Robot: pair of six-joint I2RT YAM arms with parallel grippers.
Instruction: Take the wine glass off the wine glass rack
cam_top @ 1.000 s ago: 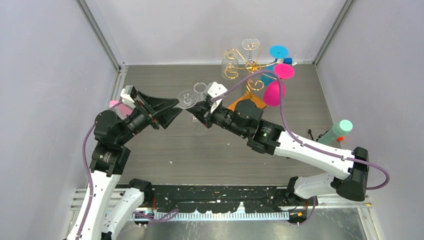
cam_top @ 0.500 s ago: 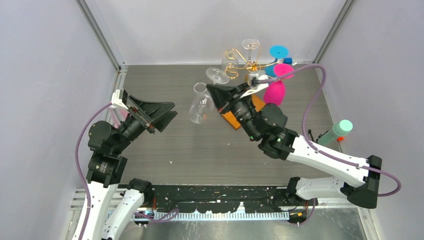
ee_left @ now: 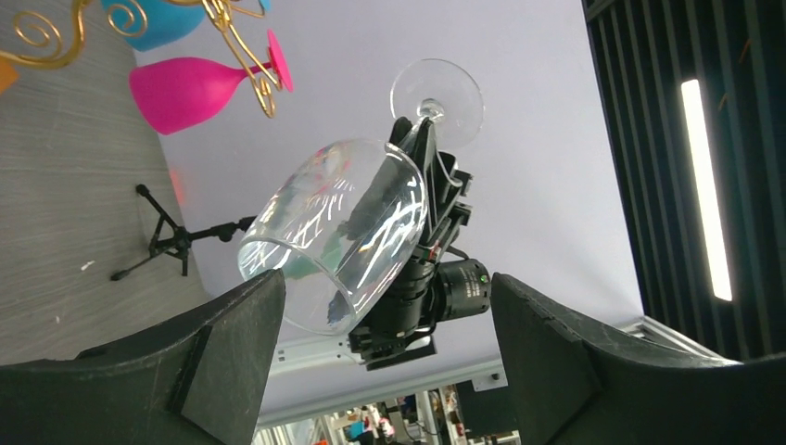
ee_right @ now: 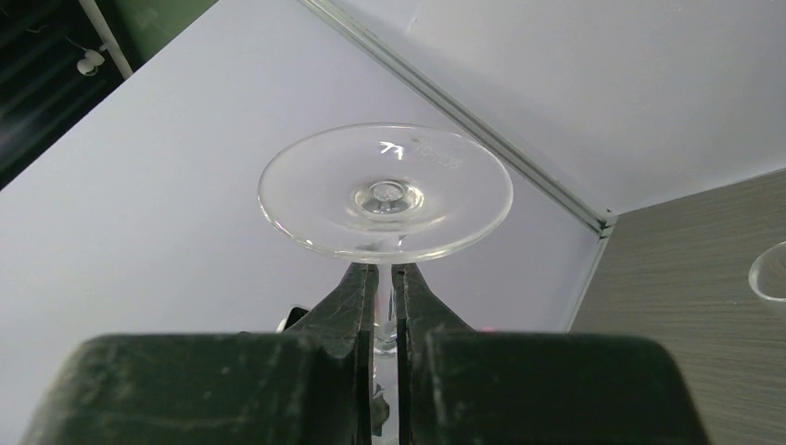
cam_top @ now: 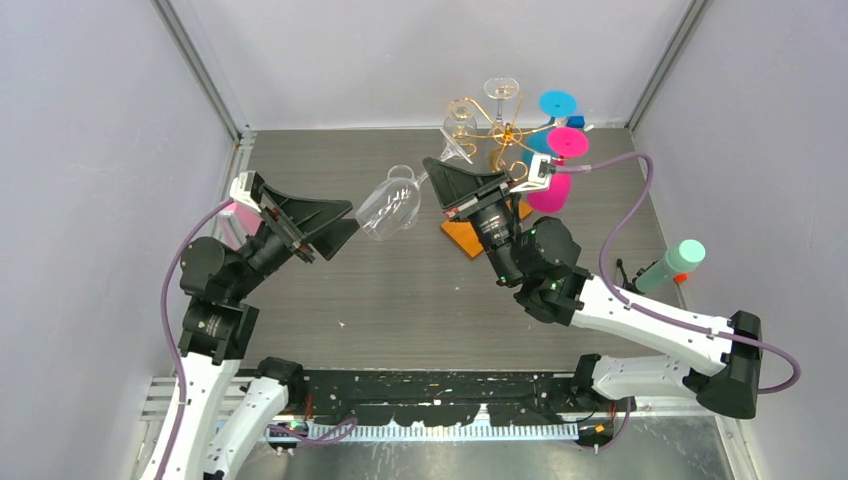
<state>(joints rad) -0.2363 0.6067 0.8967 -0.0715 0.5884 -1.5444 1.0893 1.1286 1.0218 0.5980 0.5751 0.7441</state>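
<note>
Gold rack (cam_top: 506,133), orange base (cam_top: 461,238), clear glass (cam_top: 390,204)

Pink glass (cam_top: 548,190) and blue glass (cam_top: 558,103) on the rack's right side, feet uppermost, blue behind pink. Mint-green cylinder (cam_top: 672,263) against the right wall. Small black tripod (ee_left: 171,243) standing under it.

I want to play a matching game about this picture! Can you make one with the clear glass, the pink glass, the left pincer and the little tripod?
Things:
1. clear glass
2. pink glass
3. left pincer
4. tripod

Places or states:
A. open, holding nothing
B. hanging on the rack
C. standing on the table
D. held by its stem in the right pincer

Pairs: 1-D, 2-B, 3-A, 4-C
</note>
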